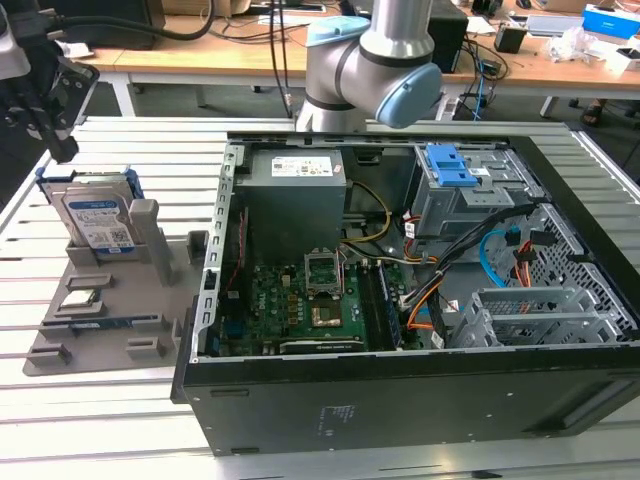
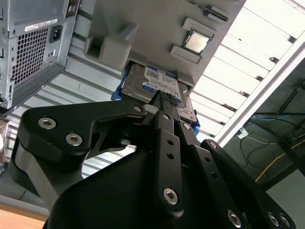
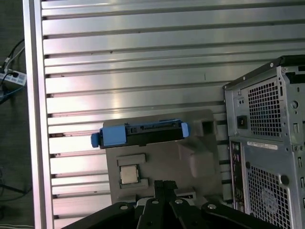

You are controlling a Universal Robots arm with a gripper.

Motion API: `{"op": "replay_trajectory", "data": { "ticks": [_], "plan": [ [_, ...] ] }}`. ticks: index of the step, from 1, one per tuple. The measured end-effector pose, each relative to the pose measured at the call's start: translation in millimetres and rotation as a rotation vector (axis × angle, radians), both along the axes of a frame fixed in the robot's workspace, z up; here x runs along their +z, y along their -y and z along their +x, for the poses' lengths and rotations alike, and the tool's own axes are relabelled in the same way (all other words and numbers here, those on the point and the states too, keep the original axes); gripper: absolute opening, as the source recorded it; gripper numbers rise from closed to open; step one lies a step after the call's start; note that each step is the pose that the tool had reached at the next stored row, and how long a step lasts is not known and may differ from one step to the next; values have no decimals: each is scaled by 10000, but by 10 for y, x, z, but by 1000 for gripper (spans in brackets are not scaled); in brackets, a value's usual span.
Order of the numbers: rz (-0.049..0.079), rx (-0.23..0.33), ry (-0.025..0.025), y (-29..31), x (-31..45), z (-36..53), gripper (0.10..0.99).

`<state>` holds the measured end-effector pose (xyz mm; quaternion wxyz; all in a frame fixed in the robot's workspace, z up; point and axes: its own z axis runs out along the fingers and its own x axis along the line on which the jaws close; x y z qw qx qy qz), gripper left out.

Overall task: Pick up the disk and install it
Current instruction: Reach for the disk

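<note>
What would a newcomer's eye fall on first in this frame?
The big open computer case dominates the exterior view's centre and right, with its green motherboard exposed. On that view's left, the disk stands upright in a grey holder, and the black gripper hovers just above it.

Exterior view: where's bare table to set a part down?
Bare slats in front of the grey holder, and between it and the table's far edge. Crowded: the holder around the disk, and inside the case.
</note>
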<state>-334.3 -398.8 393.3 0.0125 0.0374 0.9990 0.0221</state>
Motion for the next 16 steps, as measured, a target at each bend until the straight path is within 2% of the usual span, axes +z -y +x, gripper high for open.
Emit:
{"op": "replay_trajectory", "data": {
  "ticks": [16],
  "plan": [
    [0,1,1,0,0,-371,106]
  ]
}}
